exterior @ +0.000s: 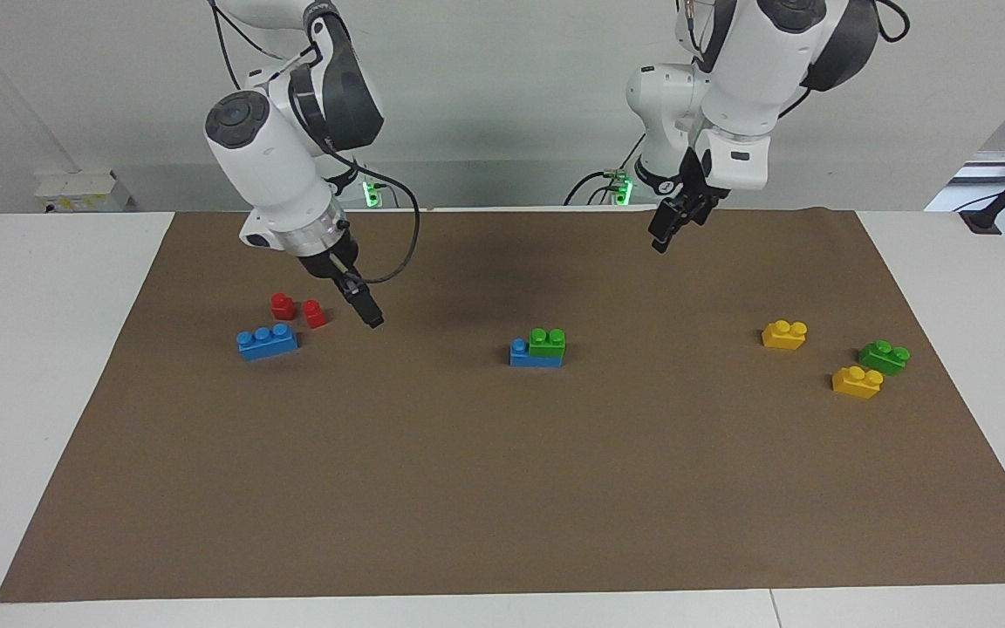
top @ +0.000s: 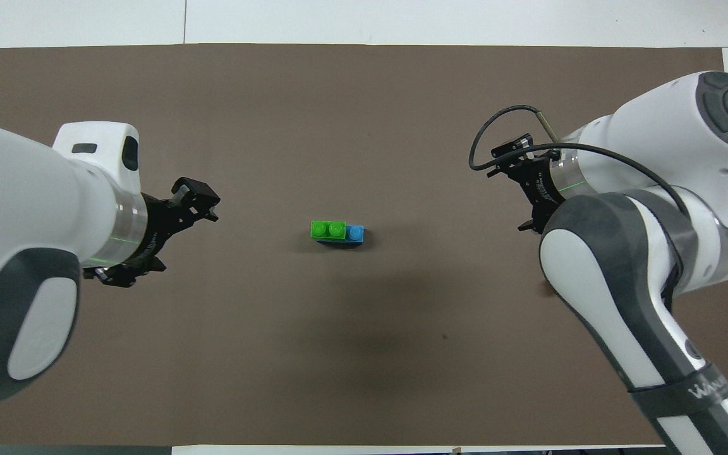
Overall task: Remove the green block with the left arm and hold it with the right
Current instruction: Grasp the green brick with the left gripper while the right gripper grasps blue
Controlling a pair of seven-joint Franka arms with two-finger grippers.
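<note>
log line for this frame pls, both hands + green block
left hand: open, over mat, empty | right hand: open, over mat beside red blocks, empty | green block: on blue block, mid-mat, untouched

In the overhead view the right arm (top: 642, 265) covers the red bricks (exterior: 297, 310) and the three-stud blue brick (exterior: 267, 341); the left arm (top: 29, 253) covers the yellow bricks (exterior: 784, 334) and the loose green brick (exterior: 884, 357).

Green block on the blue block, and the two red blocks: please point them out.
Green block (exterior: 547, 342): facing view, its front face.
Blue block under it (exterior: 519, 353): facing view, its uncovered end.
Red blocks (exterior: 283, 305): facing view, the upright one's body.
</note>
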